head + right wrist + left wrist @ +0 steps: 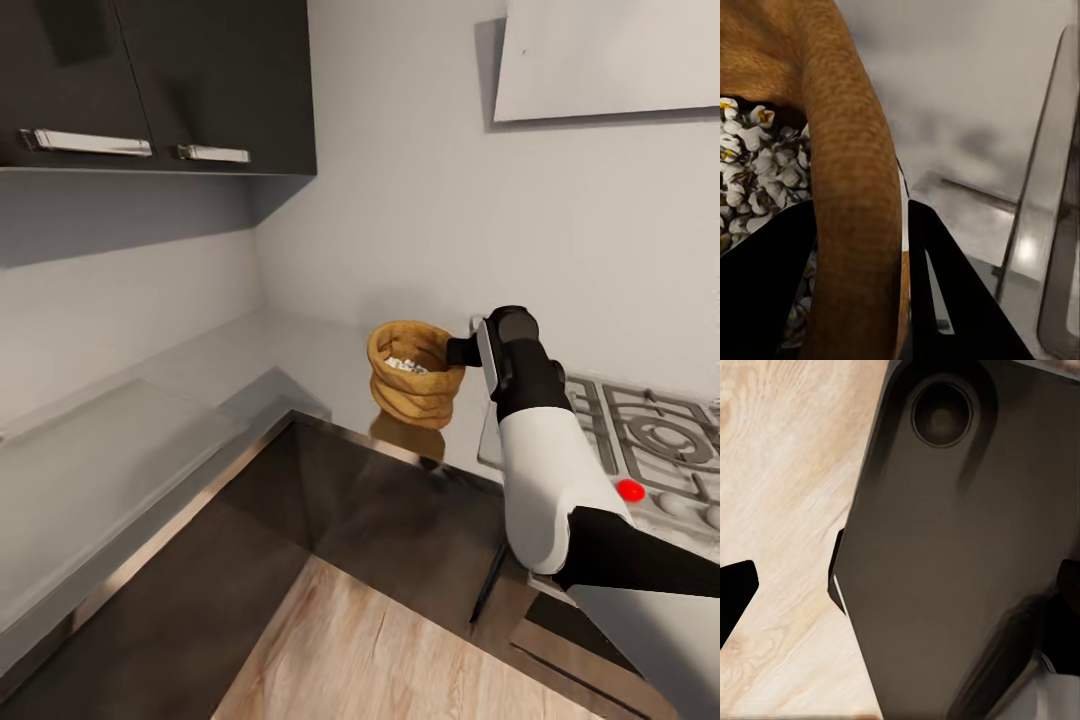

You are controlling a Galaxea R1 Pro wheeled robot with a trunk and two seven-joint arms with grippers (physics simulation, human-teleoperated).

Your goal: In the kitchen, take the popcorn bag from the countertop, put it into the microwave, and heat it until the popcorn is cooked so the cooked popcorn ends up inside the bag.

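The bag (413,373) is held upright just above the grey table (200,370), in the corner near the wall and just beside the stove (640,440). White popcorn (750,157) lies inside it. The right end effector (462,351) is pinching the bag's rolled rim (851,187) — one finger (757,285) inside against the popcorn, the other (952,300) outside. The left end effector (900,600) hangs over the wooden floor (787,472) beside a dark robot panel (960,547); its black fingertips stand spread well apart.

Tan popcorn bag (413,373) held upright just above grey countertop (250,365), white popped kernels inside
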